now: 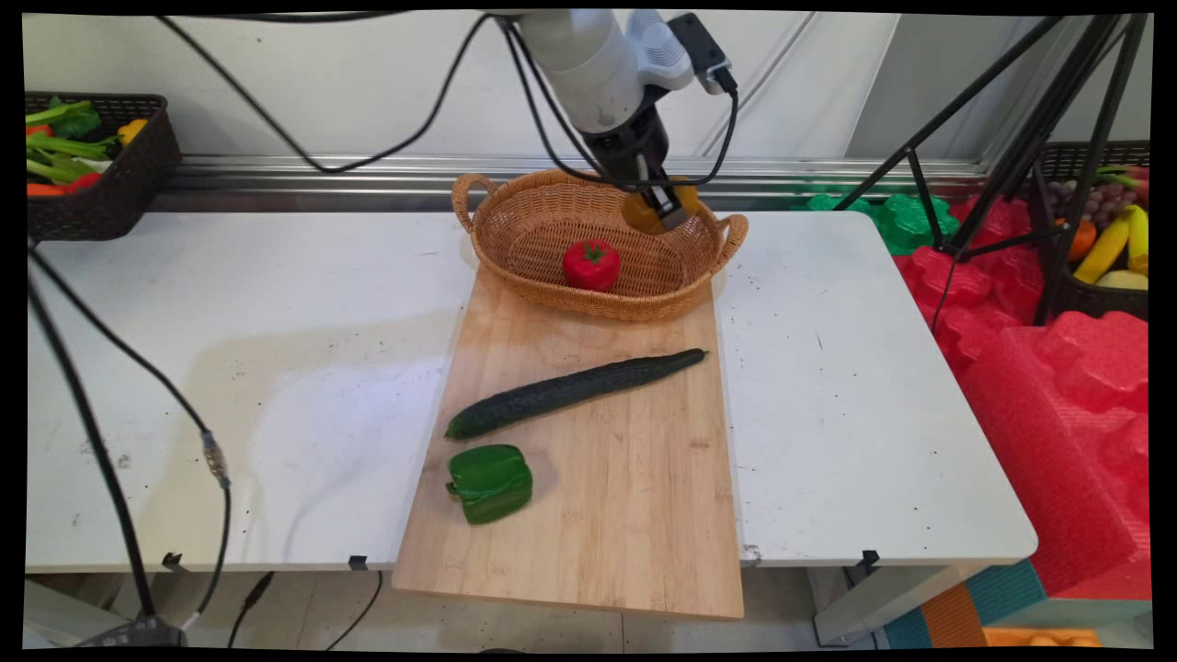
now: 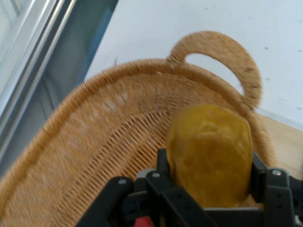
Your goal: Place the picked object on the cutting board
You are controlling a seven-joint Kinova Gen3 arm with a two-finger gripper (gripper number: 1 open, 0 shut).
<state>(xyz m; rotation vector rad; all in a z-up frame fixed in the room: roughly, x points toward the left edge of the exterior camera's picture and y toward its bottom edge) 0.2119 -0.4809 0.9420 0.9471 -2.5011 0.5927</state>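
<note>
My gripper (image 1: pixel 664 207) is shut on a yellow-brown potato (image 1: pixel 644 213) and holds it just above the right end of the wicker basket (image 1: pixel 515 198). In the hand view the potato (image 2: pixel 209 153) sits between the black fingers (image 2: pixel 163 165), with the basket's woven wall (image 2: pixel 94 142) and one handle (image 2: pixel 222 52) beneath it. A red tomato (image 1: pixel 591 264) lies in the middle of the basket. On the wooden cutting board (image 1: pixel 625 487) in front of the basket lie a long dark cucumber (image 1: pixel 570 391) and a green bell pepper (image 1: pixel 490 483).
A dark basket of vegetables (image 1: pixel 87 161) stands at the back left. A black tripod (image 1: pixel 1030 147), red foam (image 1: pixel 1057 386) and a fruit basket (image 1: pixel 1103 248) stand to the right of the table. Black cables (image 1: pixel 138 441) hang over the table's left side.
</note>
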